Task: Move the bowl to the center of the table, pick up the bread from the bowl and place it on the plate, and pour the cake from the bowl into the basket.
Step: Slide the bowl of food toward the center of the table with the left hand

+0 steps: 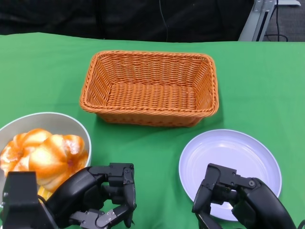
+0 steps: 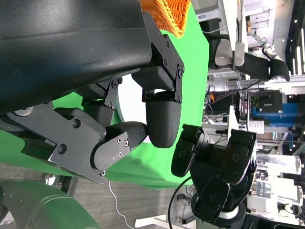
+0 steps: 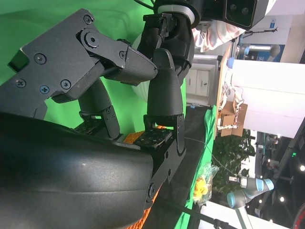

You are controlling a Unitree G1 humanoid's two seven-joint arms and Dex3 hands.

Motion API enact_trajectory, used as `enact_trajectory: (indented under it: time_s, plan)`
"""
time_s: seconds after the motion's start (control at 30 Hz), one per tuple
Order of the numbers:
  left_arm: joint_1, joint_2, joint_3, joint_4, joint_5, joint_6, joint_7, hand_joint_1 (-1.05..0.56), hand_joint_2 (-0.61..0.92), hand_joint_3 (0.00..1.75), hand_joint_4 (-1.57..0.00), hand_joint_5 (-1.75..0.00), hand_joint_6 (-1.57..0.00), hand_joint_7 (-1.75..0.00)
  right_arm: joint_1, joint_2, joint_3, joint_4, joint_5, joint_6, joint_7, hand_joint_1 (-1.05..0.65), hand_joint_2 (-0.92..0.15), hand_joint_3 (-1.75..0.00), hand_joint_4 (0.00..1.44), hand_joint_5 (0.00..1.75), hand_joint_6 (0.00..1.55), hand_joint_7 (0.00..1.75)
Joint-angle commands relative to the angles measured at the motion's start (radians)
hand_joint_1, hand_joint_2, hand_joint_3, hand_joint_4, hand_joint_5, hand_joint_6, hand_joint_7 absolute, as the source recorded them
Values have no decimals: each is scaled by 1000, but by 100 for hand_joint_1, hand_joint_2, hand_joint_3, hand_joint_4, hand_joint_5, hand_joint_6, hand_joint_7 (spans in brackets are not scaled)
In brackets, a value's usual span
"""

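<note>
Risk: the left robot hand (image 1: 102, 200) is hovering just right of the bowl (image 1: 71, 125), fingers curled inward, holding nothing. A sideways push on the rim could be tipping the bowl, spilling the bread (image 1: 50, 155) over the surface (image 1: 43, 71) edge; the bowl is sitting at the near left edge. The right robot hand (image 1: 228, 193) is hanging over the plate (image 1: 238, 148), right of the bowl, fingers curled and holding nothing. Farther back, the basket (image 1: 150, 88) is lying behind the bowl, well apart.
</note>
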Motion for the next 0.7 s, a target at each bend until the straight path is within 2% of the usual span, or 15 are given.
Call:
enact_trajectory:
  time_s: [0.03, 0.7]
  plan:
    - [-1, 9, 5, 5, 2, 0, -5, -11, 65, 97, -68, -175, -67, -148, 3, -3, -5, 4, 7, -2, -1, -27, -50, -106, 69, 173, 64, 147]
    - [-13, 3, 5, 27, 11, -24, -5, -12, 65, 97, -68, -175, -67, -148, -5, -6, -12, 8, 12, -1, 4, -28, -50, -107, 69, 174, 64, 147]
